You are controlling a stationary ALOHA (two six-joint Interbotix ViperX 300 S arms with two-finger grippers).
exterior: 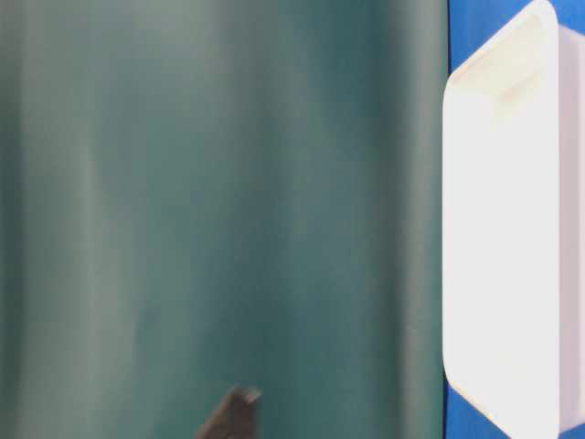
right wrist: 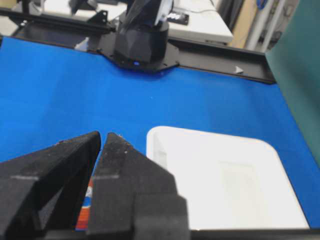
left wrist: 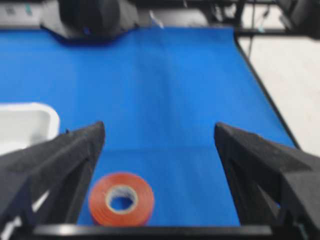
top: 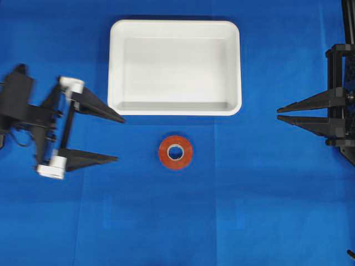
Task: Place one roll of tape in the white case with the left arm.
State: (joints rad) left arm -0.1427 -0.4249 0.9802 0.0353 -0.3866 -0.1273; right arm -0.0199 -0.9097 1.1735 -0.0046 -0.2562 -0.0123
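Overhead view: my left gripper sits at the left of the blue cloth, fingers spread wide and holding nothing; the roll of tape lies flat on the cloth, apart from my fingertips and just below the white case, not touching it. My right gripper rests at the right edge, fingers nearly together with a narrow gap, nothing between them. Table-level view: mostly a blurred green curtain; the case's rim fills the right side; a dark tip pokes up at the bottom, too blurred to identify. Left wrist view: my two fingers stand wide apart, tape between them nearer the left one, untouched; case corner at left. Right wrist view: fingers almost closed, case ahead, a sliver of tape showing between the fingers.
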